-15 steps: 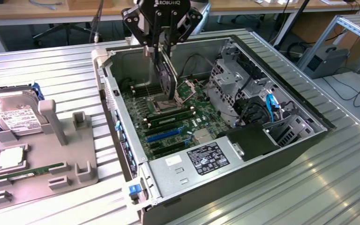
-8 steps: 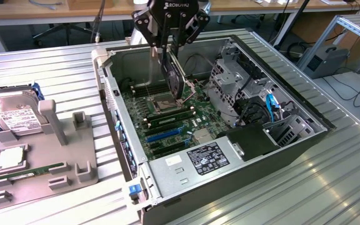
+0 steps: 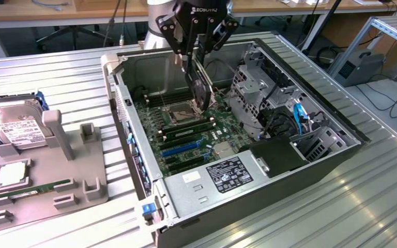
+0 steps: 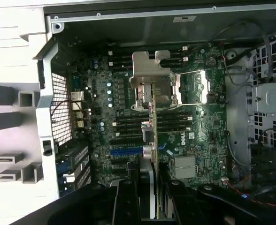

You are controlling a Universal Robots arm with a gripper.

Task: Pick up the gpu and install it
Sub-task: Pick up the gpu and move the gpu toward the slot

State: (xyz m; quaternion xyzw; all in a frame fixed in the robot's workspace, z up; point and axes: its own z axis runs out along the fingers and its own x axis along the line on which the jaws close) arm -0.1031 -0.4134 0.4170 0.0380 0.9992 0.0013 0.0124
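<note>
Black gpu (image 3: 198, 87) is clamped in the closed gripper (image 3: 198, 45), long axis hanging downward above the motherboard (image 3: 184, 129) inside the open case (image 3: 143, 62); the blue slot (image 3: 181, 148) lies below, clear of the card.

1. The gpu (image 3: 200, 88) has a matt black body; its bracket (image 4: 149, 70) is pale metal with a dull sheen.
2. The computer case (image 3: 150, 64) is bare grey sheet metal.
3. The table (image 3: 364, 206) is ribbed, brushed metal, faintly reflective.
4. The holder (image 3: 54, 168) looks like matt grey plastic.
</note>
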